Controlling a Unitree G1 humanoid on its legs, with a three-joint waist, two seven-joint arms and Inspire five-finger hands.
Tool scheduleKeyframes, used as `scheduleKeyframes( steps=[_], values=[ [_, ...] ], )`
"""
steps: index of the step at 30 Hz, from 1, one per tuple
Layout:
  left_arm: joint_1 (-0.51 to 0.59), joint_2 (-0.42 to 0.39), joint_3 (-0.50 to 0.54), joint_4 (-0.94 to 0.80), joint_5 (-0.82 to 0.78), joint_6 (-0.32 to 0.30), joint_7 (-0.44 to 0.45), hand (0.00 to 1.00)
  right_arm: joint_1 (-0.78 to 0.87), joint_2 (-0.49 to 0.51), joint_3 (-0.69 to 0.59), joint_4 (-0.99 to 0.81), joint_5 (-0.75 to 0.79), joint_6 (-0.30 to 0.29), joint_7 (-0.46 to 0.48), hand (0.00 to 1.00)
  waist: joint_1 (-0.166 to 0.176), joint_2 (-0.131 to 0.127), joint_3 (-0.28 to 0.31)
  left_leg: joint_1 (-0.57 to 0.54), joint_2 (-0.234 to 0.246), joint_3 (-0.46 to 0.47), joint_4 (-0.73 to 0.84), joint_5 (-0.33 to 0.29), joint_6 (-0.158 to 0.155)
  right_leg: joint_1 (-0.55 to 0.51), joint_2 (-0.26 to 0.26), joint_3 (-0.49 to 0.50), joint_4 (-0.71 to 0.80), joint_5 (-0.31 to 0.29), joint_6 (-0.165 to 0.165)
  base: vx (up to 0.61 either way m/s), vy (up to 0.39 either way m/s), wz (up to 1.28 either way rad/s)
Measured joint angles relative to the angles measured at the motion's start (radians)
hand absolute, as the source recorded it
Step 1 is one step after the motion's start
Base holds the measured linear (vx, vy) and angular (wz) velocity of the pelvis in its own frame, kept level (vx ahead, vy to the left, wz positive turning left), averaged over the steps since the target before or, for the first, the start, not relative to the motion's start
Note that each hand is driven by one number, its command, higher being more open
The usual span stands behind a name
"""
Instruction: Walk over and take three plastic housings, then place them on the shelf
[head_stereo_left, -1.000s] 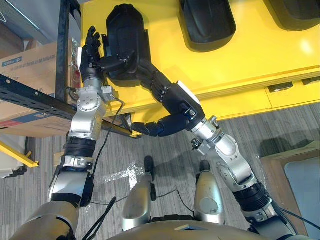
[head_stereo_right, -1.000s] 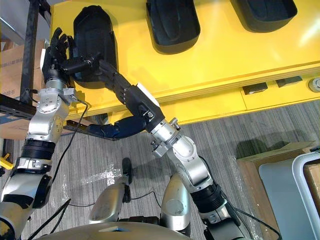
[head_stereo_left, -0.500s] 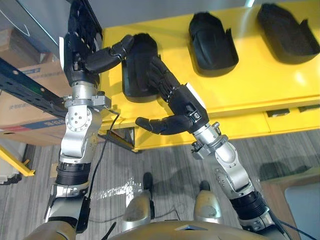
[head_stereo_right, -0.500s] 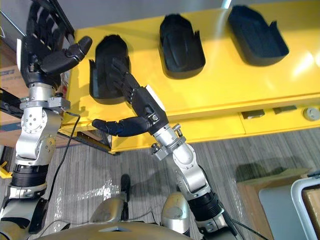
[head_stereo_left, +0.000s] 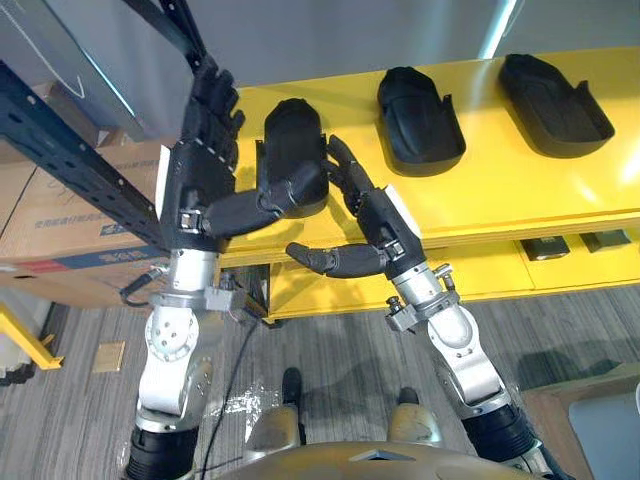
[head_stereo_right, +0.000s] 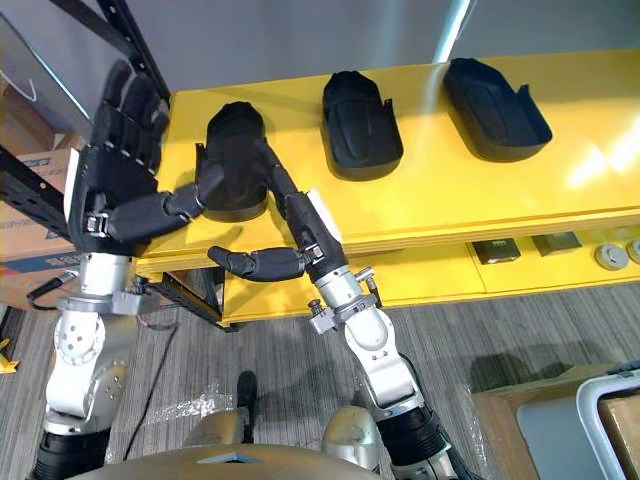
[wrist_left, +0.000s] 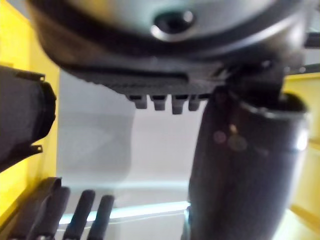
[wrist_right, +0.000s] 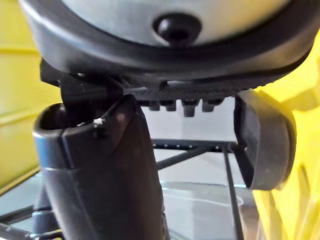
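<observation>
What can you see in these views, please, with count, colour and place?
black moulded plastic housings: three, black, in a row on the workbench: left housing, middle housing, right housing.
yellow flat-topped workbench: one, yellow, ahead of the robot.
dark metal shelf rack: one, dark, at left.
brown cardboard boxes: count unclear, brown, under the rack.
left robot hand: one, dark, open, beside the left housing.
right robot hand: one, dark, open, at that housing's other side.

Three black plastic housings (head_stereo_left: 290, 130) (head_stereo_left: 418, 120) (head_stereo_left: 553, 90), one yellow table (head_stereo_left: 560, 190)
</observation>
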Motion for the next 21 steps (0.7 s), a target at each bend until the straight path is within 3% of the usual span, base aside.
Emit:
scheduleKeyframes(
  steps=[7,11,14,21],
  values=[
    [0.127,-0.065,-0.033,-0.076,0.038,-0.200,0.059,1.00,0.005,-0.002,-0.005,0.005,-0.179,-0.011,-0.171,1.00,0.023,-0.007,-0.004,-0.039,0.000,-0.040,0.000,0.010,-0.002,-0.003,0.004,-0.041,-0.012,0.006,-0.002,-0.02,-0.016,0.17],
    [0.161,-0.095,-0.054,-0.078,0.029,-0.311,0.093,1.00,-0.010,-0.002,-0.007,0.091,-0.263,-0.008,-0.254,1.00,0.059,-0.011,-0.002,-0.050,-0.001,-0.059,0.000,0.014,-0.002,-0.002,0.005,-0.055,-0.012,0.004,-0.005,-0.01,-0.015,0.12],
    [0.167,-0.098,-0.080,-0.079,0.029,-0.341,0.111,1.00,-0.046,-0.002,0.009,0.174,-0.297,0.014,-0.312,1.00,0.065,-0.016,0.001,-0.062,-0.001,-0.078,-0.001,0.021,-0.003,-0.002,0.007,-0.074,-0.011,0.003,-0.007,-0.03,-0.026,0.19],
    [0.169,-0.098,-0.109,-0.079,0.028,-0.342,0.112,1.00,-0.126,0.000,0.014,0.263,-0.371,0.024,-0.375,1.00,0.068,-0.030,0.011,-0.068,0.000,-0.091,-0.003,0.027,-0.003,-0.004,0.009,-0.085,0.001,-0.005,-0.018,-0.01,-0.011,0.06]
  ],
)
